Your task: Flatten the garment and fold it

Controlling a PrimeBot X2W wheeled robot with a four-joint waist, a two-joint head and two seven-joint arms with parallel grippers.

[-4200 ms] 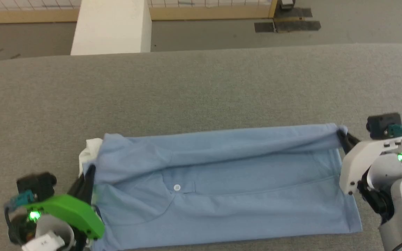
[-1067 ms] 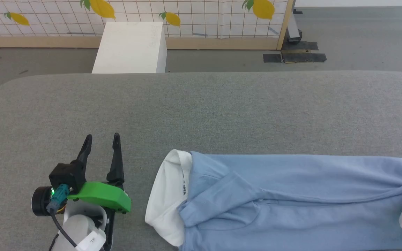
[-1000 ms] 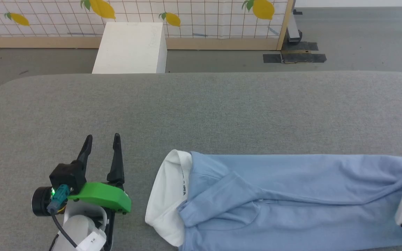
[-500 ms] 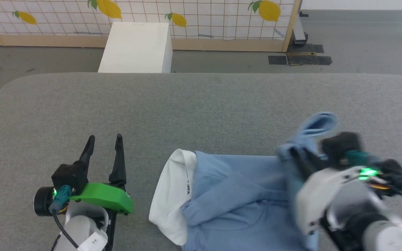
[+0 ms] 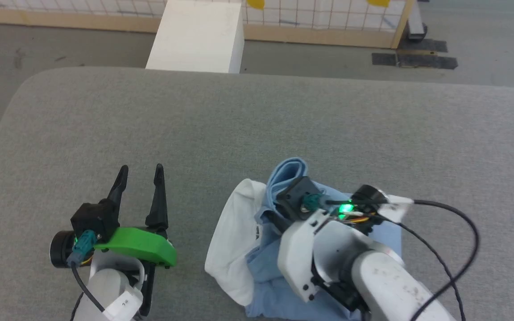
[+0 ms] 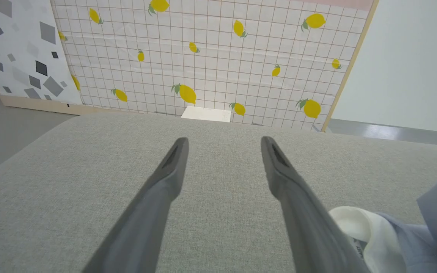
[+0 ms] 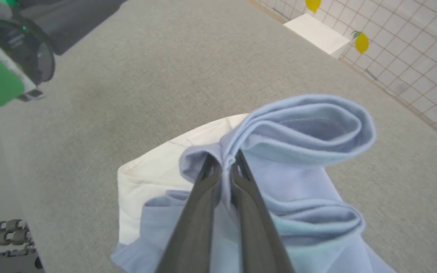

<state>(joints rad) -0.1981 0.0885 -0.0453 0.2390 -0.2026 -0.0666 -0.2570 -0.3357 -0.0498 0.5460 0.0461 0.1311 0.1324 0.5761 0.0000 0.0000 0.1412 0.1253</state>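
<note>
The right gripper (image 7: pixel 224 163) is clamped on a fold of the garment (image 5: pixel 284 173), held above its white collar (image 5: pixel 234 238) on the grey table (image 5: pixel 257 116), at three o'clock from the wide-open left gripper (image 5: pixel 141 169).

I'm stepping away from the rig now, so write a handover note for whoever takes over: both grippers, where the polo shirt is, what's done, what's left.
Left gripper: open, empty, over the grey table, left of the polo shirt.
Right gripper: fingers shut on a bunched blue edge of the shirt, held up near the white collar.
Done: shirt doubled over toward its collar end.
Left: lay that edge down, release, smooth the fold.
</note>
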